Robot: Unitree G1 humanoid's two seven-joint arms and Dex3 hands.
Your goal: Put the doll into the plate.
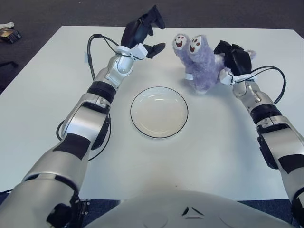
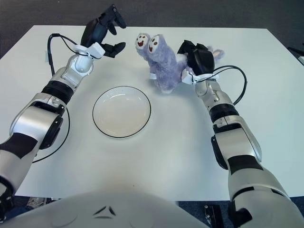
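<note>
I have the fluffy lilac plush doll (image 1: 202,64) tipped back in my right hand, just behind and to the right of the shallow white plate with the thin dark rim (image 1: 159,112); it is not in the plate yet. Its two feet, with brown paw prints, point up and toward the camera. My right hand (image 1: 233,59) is pressed against the doll's right flank, its dark fingers (image 2: 195,56) curled into the fur, so I read that as a grasp, though the plush hides the contact itself. My left hand (image 1: 141,33) hangs above the table to the left of the doll, clear of it, fingers spread and holding nothing.

I judge the doll light and very soft: it will squash and sag under the fingers and not slip out, and nothing about it is fragile. The best hold looks like the thick middle of the body, where there is stuffing to bite into; the ears and feet would only flop. The plate is near, so carrying it over calls for a short sweep back toward me and left
</note>
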